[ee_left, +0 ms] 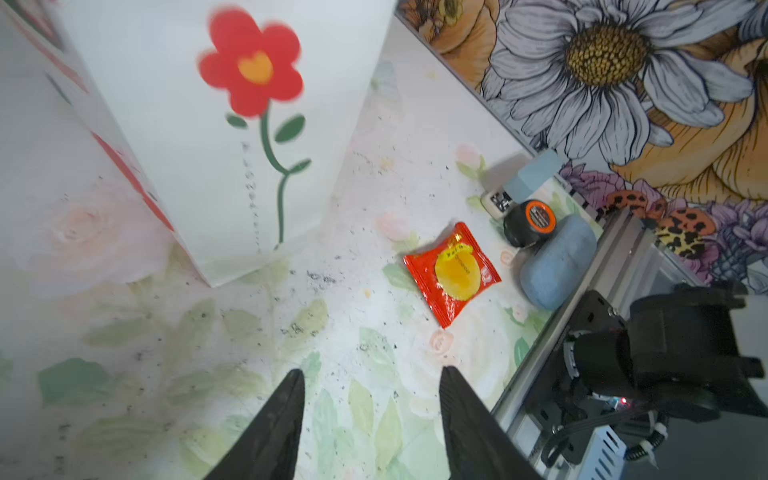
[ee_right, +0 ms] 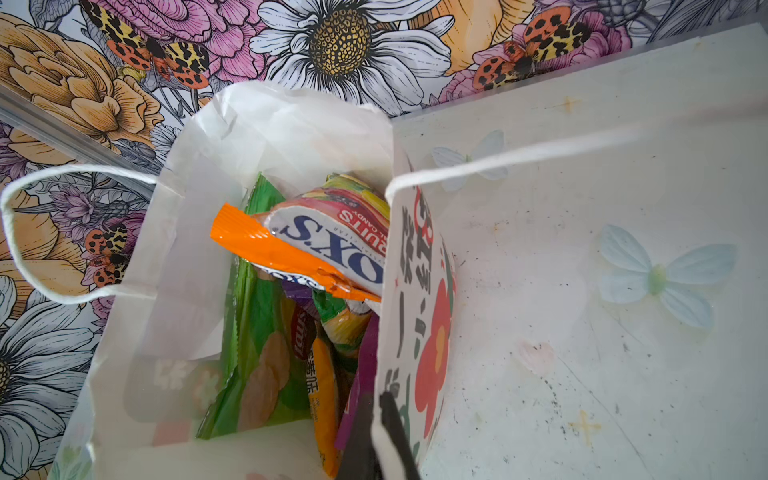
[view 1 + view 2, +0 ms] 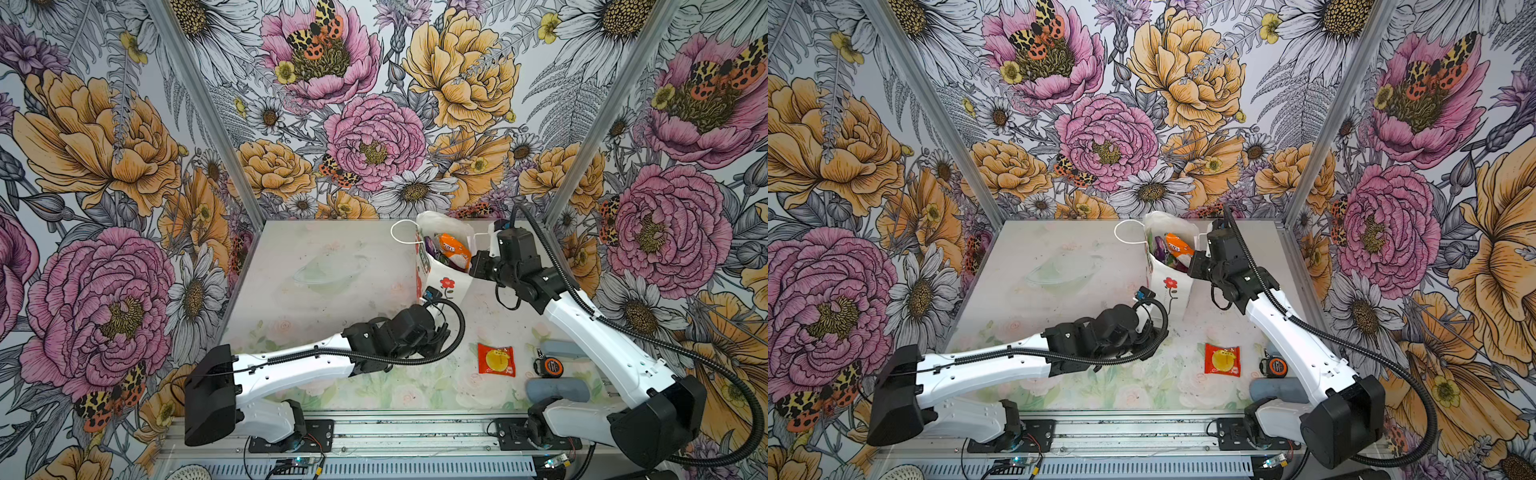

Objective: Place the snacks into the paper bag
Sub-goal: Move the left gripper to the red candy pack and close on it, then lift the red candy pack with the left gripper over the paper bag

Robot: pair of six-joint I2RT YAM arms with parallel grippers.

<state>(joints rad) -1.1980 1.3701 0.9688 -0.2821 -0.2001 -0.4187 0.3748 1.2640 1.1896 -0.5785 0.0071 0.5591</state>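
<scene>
Flowered wallpaper [image 3: 374,124] — big pink and yellow blooms with spotted moths — closes us in on three sides, and below it lies the pale table [image 3: 332,257], faintly printed with roses and leaves. Across it we see the left arm [image 3: 299,365] reaching in low from the near left and the right arm [image 3: 602,332] stretching from the near right towards the back. The paper bag [image 3: 438,274] stands upright at the back of the table, right of the middle, its mouth open and its red flower facing the near edge. Inside it we make out several snacks packed together: an orange Fox's packet [image 2: 291,257] lying uppermost, a green packet [image 2: 257,353] upright beneath it, and purple and yellow wrappers we cannot tell apart. The right pincer [image 2: 377,399] is closed on the bag's rim, one finger inside the paper and one outside. The left pincer [image 1: 372,371] hangs near the foot of the bag, its fingers apart with nothing between them. Near the right front corner lie two grey-blue cases [image 3: 557,390], well apart from the bag. One red sachet [image 3: 496,359] with a yellow disc lies flat on the table, outside the bag — left of the orange-black tape measure [image 3: 550,367], which sits between the cases.
</scene>
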